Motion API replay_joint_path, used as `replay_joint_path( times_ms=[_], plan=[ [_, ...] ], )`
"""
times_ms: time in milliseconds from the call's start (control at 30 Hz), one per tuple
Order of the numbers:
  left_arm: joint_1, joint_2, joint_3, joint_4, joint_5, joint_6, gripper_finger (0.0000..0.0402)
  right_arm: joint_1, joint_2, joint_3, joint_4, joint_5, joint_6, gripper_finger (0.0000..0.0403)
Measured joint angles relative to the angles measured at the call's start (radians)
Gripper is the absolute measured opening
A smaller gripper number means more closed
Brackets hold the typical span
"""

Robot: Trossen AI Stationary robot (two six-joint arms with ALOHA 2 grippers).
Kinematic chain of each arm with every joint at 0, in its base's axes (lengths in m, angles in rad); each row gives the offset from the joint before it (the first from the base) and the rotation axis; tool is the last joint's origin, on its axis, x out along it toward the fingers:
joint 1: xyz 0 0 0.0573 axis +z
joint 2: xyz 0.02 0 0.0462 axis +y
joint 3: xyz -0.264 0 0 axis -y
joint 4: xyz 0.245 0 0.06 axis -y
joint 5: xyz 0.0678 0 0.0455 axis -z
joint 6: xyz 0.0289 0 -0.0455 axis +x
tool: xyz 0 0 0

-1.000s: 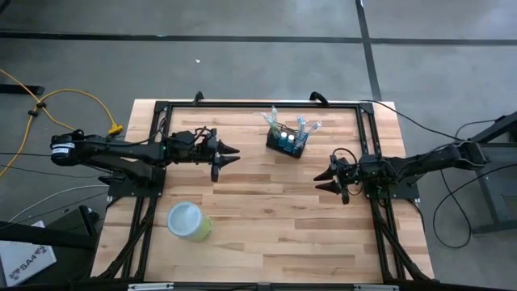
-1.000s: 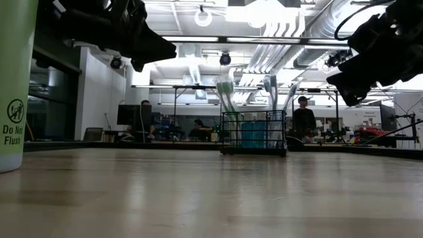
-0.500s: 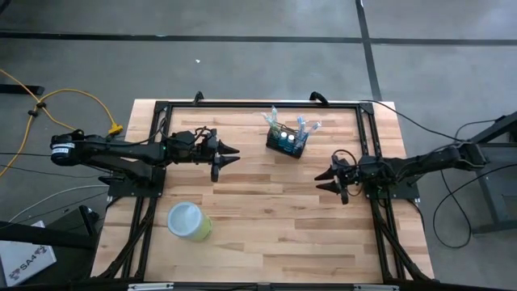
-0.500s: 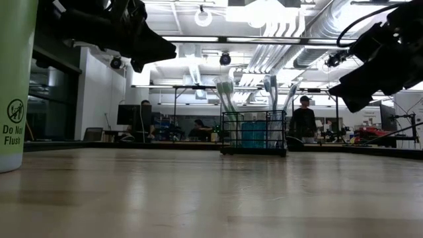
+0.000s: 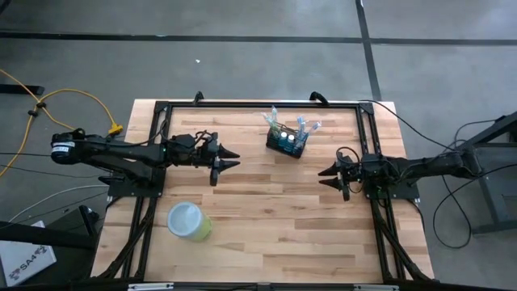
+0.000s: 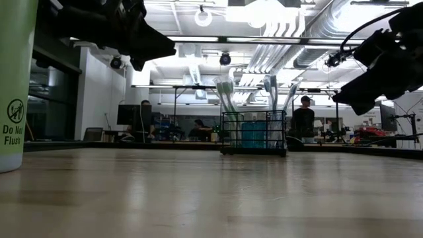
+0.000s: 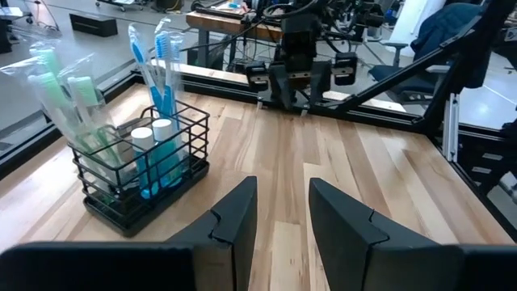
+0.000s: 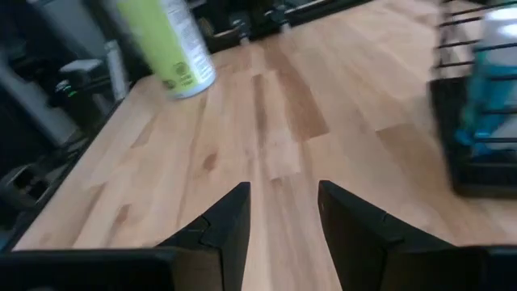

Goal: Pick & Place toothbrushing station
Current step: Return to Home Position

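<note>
The toothbrushing station, a small black wire-mesh basket holding wrapped toothbrushes and small bottles, stands on its base on the wooden table toward the far side; it also shows in the low view and the left wrist view. My left gripper is open and empty above the table, left of the basket. My right gripper is open and empty above the table, right of and nearer than the basket; part of the basket shows in the right wrist view.
A light-green round wipes canister stands near the table's left near side, also in the low view and the right wrist view. A black frame runs along the table's edges. Bare wood lies between the grippers.
My right gripper has come down a little and turned slightly. My left arm and the basket have kept still.
</note>
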Motion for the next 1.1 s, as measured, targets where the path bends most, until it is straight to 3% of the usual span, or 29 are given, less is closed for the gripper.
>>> replay_joint_path(
  times_ms=[100, 600, 1100],
  plan=[
    [-0.001, 0.0, 0.0, 0.0, 0.0, 0.0, 0.011, -0.007, -0.02, 0.0, -0.016, 0.041, 0.003, 0.0139],
    [-0.001, 0.0, 0.0, 0.0, 0.0, 0.001, 0.011, -0.096, -0.023, 0.0, -0.025, 0.042, -0.012, 0.0139],
    [-0.001, 0.0, 0.0, 0.0, 0.0, 0.003, 0.011, -0.276, -0.022, 0.0, -0.028, 0.046, -0.041, 0.0139]
  ],
)
